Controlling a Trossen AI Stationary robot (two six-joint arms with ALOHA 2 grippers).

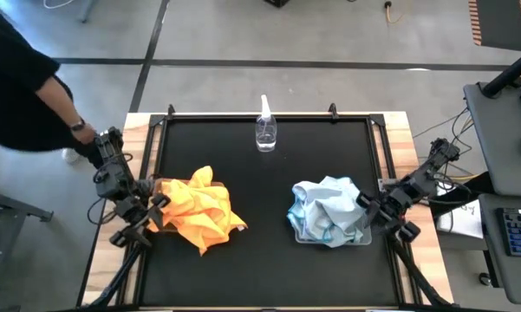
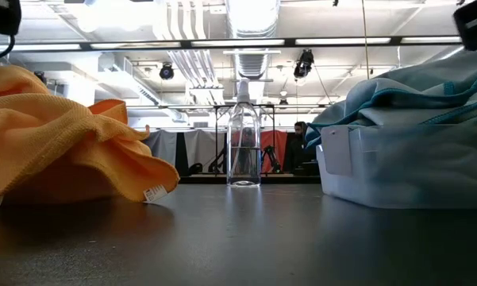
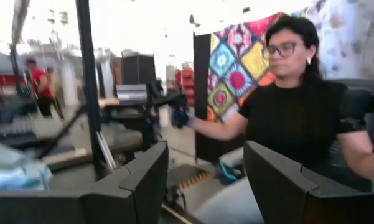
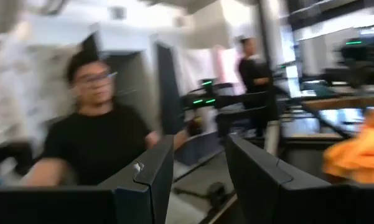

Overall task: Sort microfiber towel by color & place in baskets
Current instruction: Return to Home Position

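Several bright orange towels [image 1: 198, 208] lie heaped at the table's left; in the low view the orange heap [image 2: 55, 135] droops onto the mat. The tan basket's rim shows under the heap; the heap covers most of it. Pale blue-grey towels [image 1: 328, 208] fill the clear plastic basket [image 2: 397, 171] at the table's right. My left gripper [image 1: 156, 208] sits at the orange heap's left edge and is open [image 3: 205, 149], holding nothing. My right gripper [image 1: 368, 208] is beside the clear basket's right side, also open [image 4: 199, 142] and holding nothing.
A clear spray bottle [image 1: 266, 132] stands upright near the middle of the far edge, also in the low view [image 2: 244, 147]. A person in black stands off the table's far left corner, a hand [image 1: 80, 130] near my left arm. Bare black mat lies between the two heaps.
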